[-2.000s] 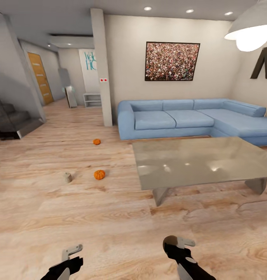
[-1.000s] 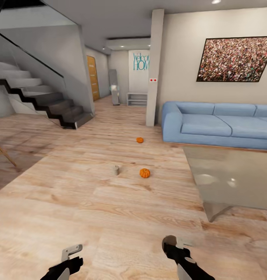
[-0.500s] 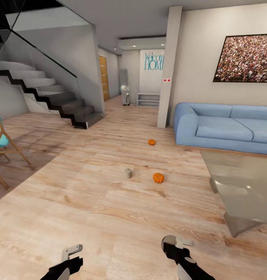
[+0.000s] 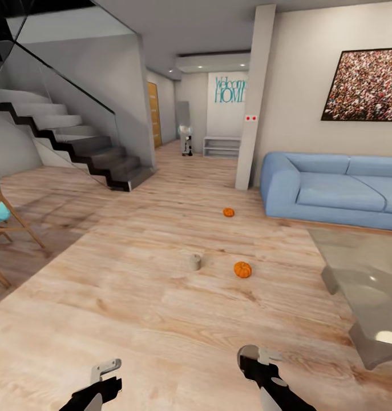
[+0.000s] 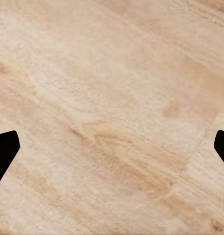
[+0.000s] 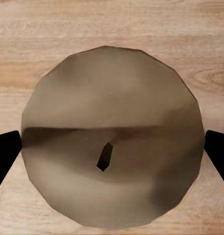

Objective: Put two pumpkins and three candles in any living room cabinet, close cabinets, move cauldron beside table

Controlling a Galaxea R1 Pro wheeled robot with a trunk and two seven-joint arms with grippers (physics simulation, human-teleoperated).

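Candle [image 6: 111,156], grey-white, round top and dark wick facing the wrist camera: I carry it in the right pincer [image 4: 258,357], whose tips sit against its sides, so it rides low over the floor [image 4: 161,319] while I drive. A second candle [image 4: 195,262] stands on the floor near the closer pumpkin [image 4: 242,269]; the farther pumpkin [image 4: 228,212] lies toward the sofa [image 4: 332,191]. Left pincer [image 4: 104,371] spread wide, empty, free for the next pickup. Glass surface [image 4: 361,268] at right.
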